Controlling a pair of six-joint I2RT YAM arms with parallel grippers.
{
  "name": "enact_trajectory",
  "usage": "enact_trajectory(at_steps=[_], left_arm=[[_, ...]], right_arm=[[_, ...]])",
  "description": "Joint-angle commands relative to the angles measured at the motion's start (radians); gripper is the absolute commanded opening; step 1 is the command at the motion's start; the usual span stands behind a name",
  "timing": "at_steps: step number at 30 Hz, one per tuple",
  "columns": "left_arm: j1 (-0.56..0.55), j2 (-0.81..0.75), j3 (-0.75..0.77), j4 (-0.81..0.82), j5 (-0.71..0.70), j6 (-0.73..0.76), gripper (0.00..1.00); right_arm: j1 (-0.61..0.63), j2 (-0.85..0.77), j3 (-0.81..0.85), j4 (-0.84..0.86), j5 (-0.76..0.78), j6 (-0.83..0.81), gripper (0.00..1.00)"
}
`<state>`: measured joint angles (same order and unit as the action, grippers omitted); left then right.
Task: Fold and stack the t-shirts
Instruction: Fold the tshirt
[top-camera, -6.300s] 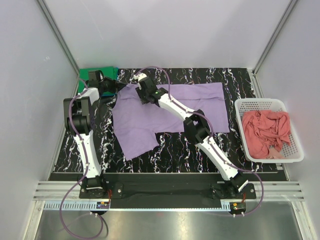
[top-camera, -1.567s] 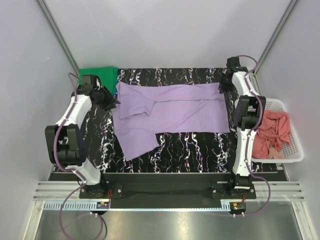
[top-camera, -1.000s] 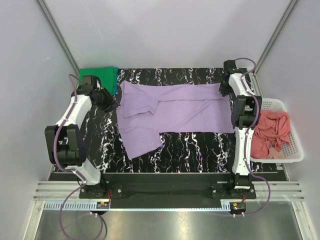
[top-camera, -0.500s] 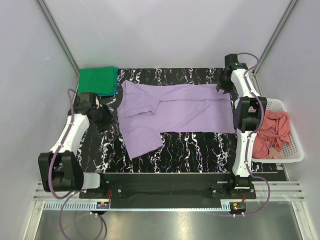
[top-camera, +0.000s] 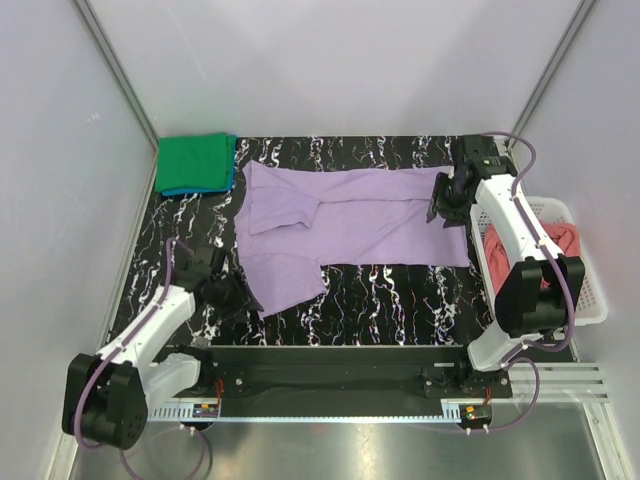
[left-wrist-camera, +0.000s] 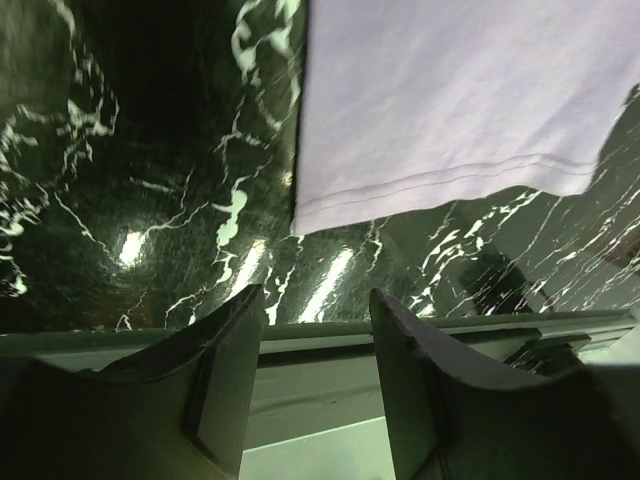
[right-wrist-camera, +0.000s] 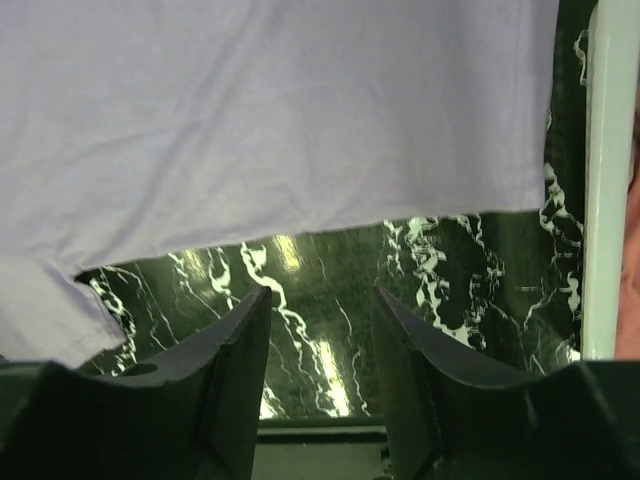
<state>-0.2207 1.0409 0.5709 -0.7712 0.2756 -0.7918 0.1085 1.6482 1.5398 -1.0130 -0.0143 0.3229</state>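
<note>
Black marbled table (top-camera: 400, 290); white walls (top-camera: 350, 60); purple t-shirt (top-camera: 350, 215) partly folded

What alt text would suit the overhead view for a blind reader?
A light purple t-shirt lies partly folded on a black marbled table, with the left tool by its near-left corner and the right tool at its right edge, both open and empty. A folded green t-shirt sits far left; a white basket at right holds a crumpled pink t-shirt.

Green t-shirt (top-camera: 197, 162) hides most of blue t-shirt (top-camera: 200, 190).
</note>
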Motion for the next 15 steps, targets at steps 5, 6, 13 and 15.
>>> enact_trajectory(at_steps=[5, 6, 13, 15], left_arm=[[-0.049, -0.026, -0.151, 0.205, -0.013, -0.187, 0.49], [-0.066, -0.01, -0.149, 0.22, -0.022, -0.185, 0.47], [-0.098, 0.087, -0.12, 0.196, -0.159, -0.213, 0.43], [-0.103, 0.084, -0.115, 0.176, -0.179, -0.219, 0.43]], right_arm=[[-0.006, -0.114, -0.119, -0.029, 0.002, -0.012, 0.5], [-0.006, -0.123, -0.127, -0.021, 0.002, -0.01, 0.5], [-0.006, -0.149, -0.148, -0.021, 0.0, -0.015, 0.49], [-0.006, -0.157, -0.153, -0.019, 0.005, -0.015, 0.49]])
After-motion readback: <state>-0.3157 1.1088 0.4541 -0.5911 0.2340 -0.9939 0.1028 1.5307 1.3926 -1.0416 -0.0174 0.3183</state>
